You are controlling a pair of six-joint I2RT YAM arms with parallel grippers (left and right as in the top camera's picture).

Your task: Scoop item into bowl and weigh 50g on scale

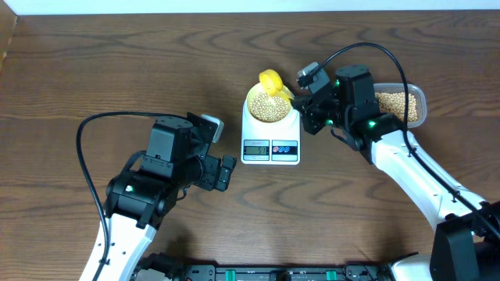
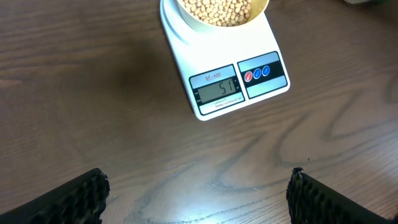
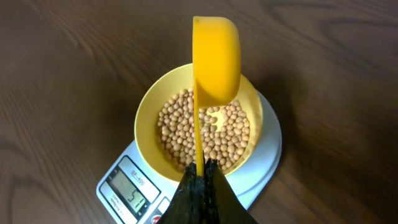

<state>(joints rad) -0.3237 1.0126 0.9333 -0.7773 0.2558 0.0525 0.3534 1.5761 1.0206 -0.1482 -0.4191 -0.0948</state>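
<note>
Tan round beans (image 3: 183,134) fill the pale-yellow bowl (image 3: 145,121) beyond the right gripper (image 3: 203,169), pinching a yellow plastic scoop (image 3: 216,59); left gripper (image 2: 199,190) gapes empty; dosing step, next withdraw gently

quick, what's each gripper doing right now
left gripper: open, holding nothing
right gripper: shut on the handle of the yellow plastic scoop
</note>
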